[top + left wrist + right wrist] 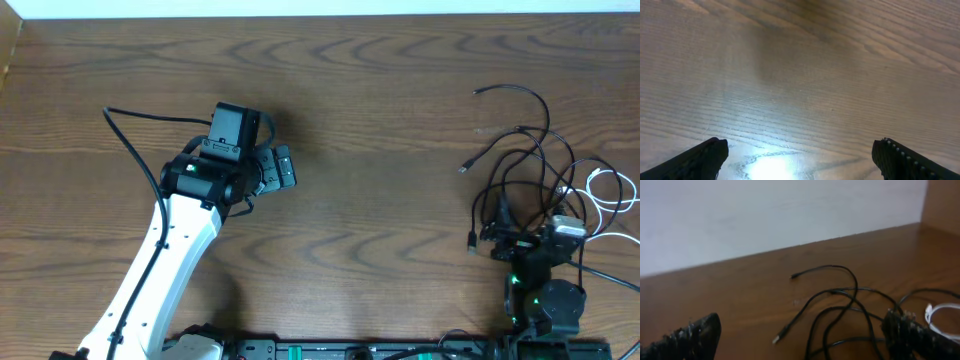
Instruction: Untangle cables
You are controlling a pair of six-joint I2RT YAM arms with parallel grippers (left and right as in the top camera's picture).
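Several black cables (522, 170) and one white cable (600, 172) lie in overlapping loops at the right edge of the surface (400, 120) in the overhead view, so the untangling looks barely begun. The left wrist view shows the left gripper (800, 150) spread wide above bare wood, holding nothing. The right wrist view shows the right gripper (801, 322) likewise apart and empty, with the black loops just ahead. Every strand seems left to separate.

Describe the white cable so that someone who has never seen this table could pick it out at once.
Look to the right side of the wooden table, where a tangle of thin black cables lies. On that tangle's right fringe, the white cable curls in loose loops. It is the only white cord; every neighbour is black.
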